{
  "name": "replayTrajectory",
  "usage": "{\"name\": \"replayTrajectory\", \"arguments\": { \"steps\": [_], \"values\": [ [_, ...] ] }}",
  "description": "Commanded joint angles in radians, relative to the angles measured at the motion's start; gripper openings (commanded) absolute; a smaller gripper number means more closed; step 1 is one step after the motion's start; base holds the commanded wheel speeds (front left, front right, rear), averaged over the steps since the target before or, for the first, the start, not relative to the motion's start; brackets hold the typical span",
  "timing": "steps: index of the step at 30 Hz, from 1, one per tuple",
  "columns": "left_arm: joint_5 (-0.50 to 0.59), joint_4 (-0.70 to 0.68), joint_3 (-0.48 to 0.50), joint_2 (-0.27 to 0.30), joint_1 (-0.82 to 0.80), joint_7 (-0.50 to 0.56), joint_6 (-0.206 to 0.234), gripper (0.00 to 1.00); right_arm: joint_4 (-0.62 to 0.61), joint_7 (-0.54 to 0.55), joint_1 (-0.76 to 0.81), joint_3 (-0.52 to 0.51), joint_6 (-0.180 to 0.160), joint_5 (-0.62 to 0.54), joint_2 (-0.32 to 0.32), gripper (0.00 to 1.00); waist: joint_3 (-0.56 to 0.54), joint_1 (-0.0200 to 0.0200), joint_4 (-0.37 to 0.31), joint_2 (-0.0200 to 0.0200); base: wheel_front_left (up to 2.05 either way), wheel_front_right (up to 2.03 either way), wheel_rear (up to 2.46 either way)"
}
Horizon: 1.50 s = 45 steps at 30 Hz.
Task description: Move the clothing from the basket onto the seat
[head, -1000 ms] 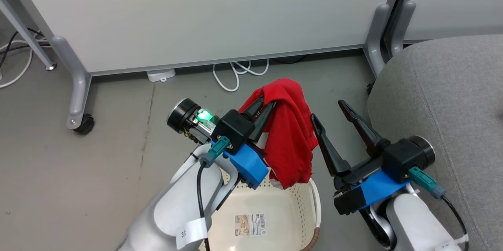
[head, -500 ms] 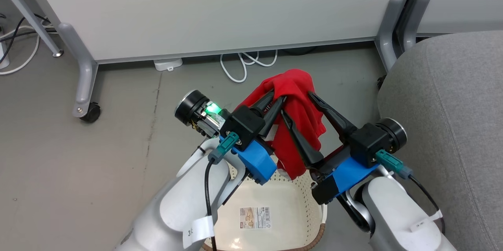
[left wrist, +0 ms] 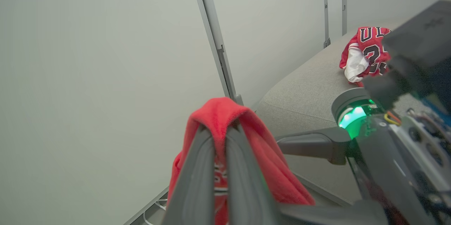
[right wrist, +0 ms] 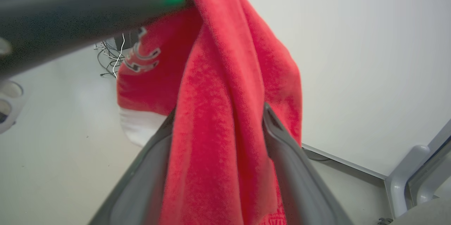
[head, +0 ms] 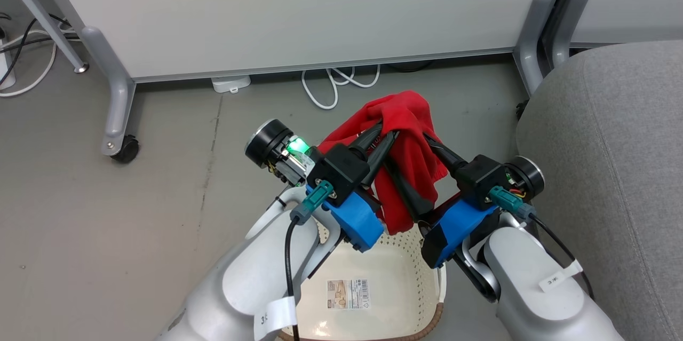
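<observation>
Nearest the robot, the basket (head: 427, 277) sits on the floor between the two pale forearms. What shows of its bottom is bare apart from a barcode sticker (head: 348, 294), though the arms hide part of it.

Just above its far rim, the left end effector (head: 383, 135) is clamped together on the red garment (head: 405, 114). The garment is draped over the fingertips and hangs clear of the basket, its long axis running straight down. The right end effector (head: 406, 144) stands with its fingers apart, one on each side of the hanging fold and gripping nothing yet. The two end effectors meet nose to nose at the cloth.

The seat (head: 613, 143) lies to the robot's right, well apart from the garment. The right arm is the nearer one to it, so the carry looks likely to go rightward, either after a handover or with both arms sharing the cloth.

The right wrist view shows the fold filling the gap between the open fingers (right wrist: 292, 168), seemingly brushing their inner faces, which the head view leaves unclear. The left wrist view shows something the head view cuts off: a second red jersey (left wrist: 366, 54) with white lettering already lying crumpled farther along the seat.
</observation>
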Motion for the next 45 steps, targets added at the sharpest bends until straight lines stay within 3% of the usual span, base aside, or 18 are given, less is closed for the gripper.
{"name": "replayTrajectory", "arguments": {
  "steps": [1,24,25,26,45],
  "values": [
    [-0.005,-0.005,0.001,-0.002,-0.015,-0.005,-0.002,0.0,0.019,0.0,-0.021,0.009,0.0,0.011,0.007,0.0,-0.002,-0.0001,0.001,0.0,0.0,0.0,0.0],
    [-0.004,0.0,-0.001,-0.003,0.013,-0.005,-0.002,0.0,0.014,0.0,-0.017,0.03,0.0,0.044,0.003,0.0,-0.024,-0.0001,-0.006,0.0,0.0,0.0,0.0],
    [-0.002,0.002,0.003,-0.003,0.014,-0.005,-0.002,0.44,0.014,0.0,-0.015,0.03,0.0,0.044,0.002,0.0,-0.025,-0.0001,-0.006,0.0,0.0,0.0,0.0],
    [0.001,0.006,0.005,-0.003,0.015,-0.005,-0.002,1.0,0.014,0.0,-0.014,0.029,0.0,0.045,0.002,0.0,-0.025,-0.0001,-0.006,0.0,0.0,0.0,0.0],
    [0.023,0.01,0.02,-0.003,0.016,-0.005,-0.002,1.0,0.003,0.0,-0.019,0.013,0.0,0.05,-0.001,0.0,-0.006,-0.0001,-0.027,0.0,0.0,0.0,0.0]
  ]
}}
